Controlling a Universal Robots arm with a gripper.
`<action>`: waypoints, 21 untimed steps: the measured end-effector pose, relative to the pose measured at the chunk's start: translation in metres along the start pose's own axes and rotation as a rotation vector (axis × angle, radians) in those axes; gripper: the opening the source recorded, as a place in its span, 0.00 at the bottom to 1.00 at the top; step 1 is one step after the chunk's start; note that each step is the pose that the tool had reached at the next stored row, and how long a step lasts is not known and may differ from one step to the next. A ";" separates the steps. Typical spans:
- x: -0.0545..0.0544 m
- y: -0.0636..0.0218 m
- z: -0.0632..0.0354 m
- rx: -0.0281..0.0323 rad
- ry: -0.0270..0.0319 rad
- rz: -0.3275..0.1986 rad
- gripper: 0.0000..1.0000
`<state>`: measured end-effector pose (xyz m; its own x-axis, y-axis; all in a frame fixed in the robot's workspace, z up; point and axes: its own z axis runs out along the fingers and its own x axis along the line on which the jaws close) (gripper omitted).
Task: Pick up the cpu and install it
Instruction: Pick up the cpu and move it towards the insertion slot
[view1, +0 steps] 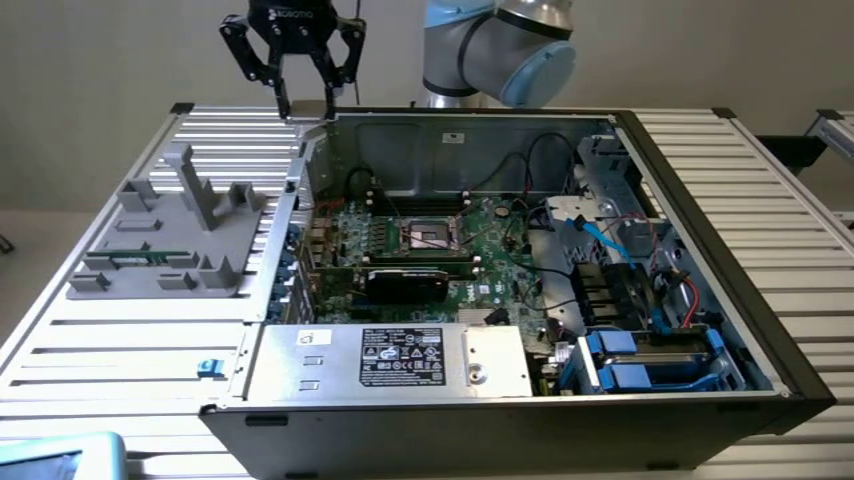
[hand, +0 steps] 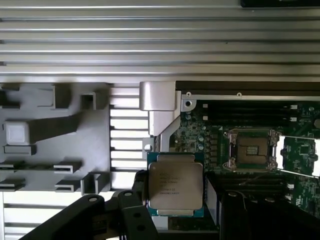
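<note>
Square silver-topped cpu (hand: 175, 184), teal-edged, held flat between the claw's (hand: 176, 196) fingers.

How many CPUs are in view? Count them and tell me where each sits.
1. The cpu is held in the gripper, up beside the open case. The motherboard socket stands empty; none seems hidden.

The hand (view1: 306, 108) hangs above the far corner of the open computer case (view1: 467, 135), at the exterior view's left; a grey fixture (view1: 174, 240) rests on the bench (view1: 134, 350) beside the case, same side; a silver box (view1: 400, 360) occupies the case's near edge.
</note>
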<state>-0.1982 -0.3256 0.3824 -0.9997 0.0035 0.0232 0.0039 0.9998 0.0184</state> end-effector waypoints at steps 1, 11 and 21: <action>-0.002 -0.0004 0.0000 0.0000 -0.0001 0.000 0.56; -0.016 -0.0061 0.0053 -0.0001 0.0000 0.002 0.56; -0.032 -0.0114 0.0140 -0.0002 0.0000 0.004 0.56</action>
<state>-0.1662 -0.3368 0.3674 -0.9997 0.0074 0.0233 0.0079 0.9998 0.0185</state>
